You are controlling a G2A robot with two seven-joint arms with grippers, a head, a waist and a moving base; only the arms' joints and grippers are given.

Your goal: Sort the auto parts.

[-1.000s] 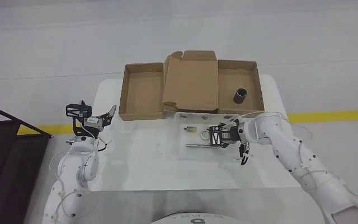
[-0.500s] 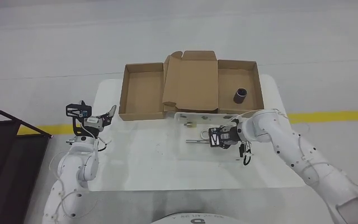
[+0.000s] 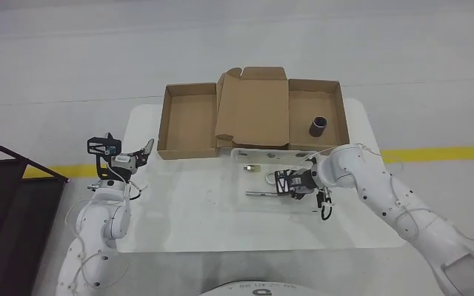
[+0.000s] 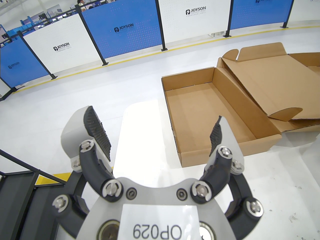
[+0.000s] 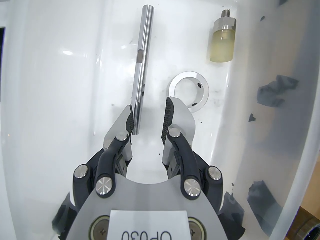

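A white plastic tray point(image 3: 238, 155) holds a long steel rod point(image 5: 142, 58), a flat metal ring point(image 5: 188, 90) and a yellowish cylinder with a threaded stud point(image 5: 222, 41). My right gripper point(image 5: 150, 104) is low inside the tray and open. The rod's near end lies between its fingers, against one pad, and the ring lies just beyond the other finger. From above, the rod point(image 3: 259, 194) lies along the tray's near side, next to the right gripper point(image 3: 282, 183). My left gripper point(image 4: 153, 116) is held open with nothing in it, above the table's left edge point(image 3: 122, 152).
An open cardboard box point(image 3: 185, 126) stands at the back of the table, with a raised flap point(image 3: 252, 107) in the middle. A dark cylinder point(image 3: 319, 124) sits in its right compartment. Dark scraps point(image 5: 276, 89) cling to the tray wall.
My right gripper has edged slightly left within the tray, and the rod has shifted a little beside it. The left arm has not moved.
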